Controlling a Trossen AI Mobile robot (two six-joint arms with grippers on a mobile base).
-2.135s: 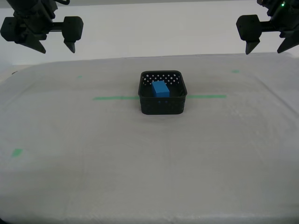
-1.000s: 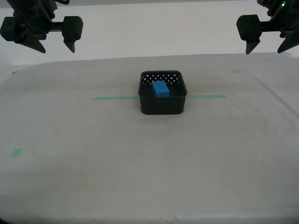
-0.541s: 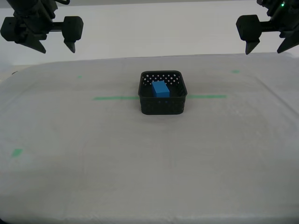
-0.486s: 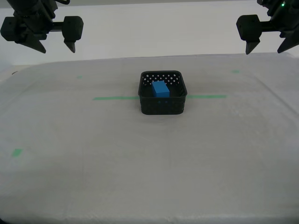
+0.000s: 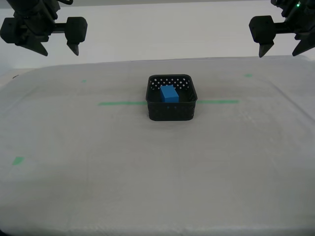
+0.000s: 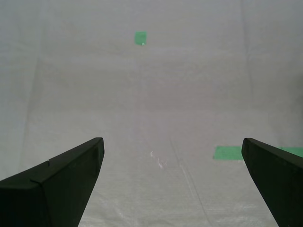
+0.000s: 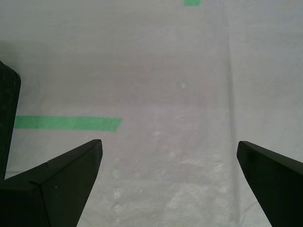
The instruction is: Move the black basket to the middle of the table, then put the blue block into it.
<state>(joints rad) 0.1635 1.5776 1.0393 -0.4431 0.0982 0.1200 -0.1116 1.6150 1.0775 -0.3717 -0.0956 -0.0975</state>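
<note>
At the centre of the worktop (image 5: 74, 196) in the exterior view, the black basket (image 5: 171, 112) sat on the green tape line (image 5: 120, 103) with the blue block (image 5: 169, 93) inside; the task appeared complete. Both grippers hung high, well apart from the basket. A careless descent could probably knock the basket off-centre.

Second wrist view: my second gripper (image 6: 171, 140) was spread wide and empty above bare sheet.

First wrist view: my first gripper (image 7: 168, 144) was likewise spread and empty, with the basket's edge (image 7: 7, 118) off to one side.
</note>
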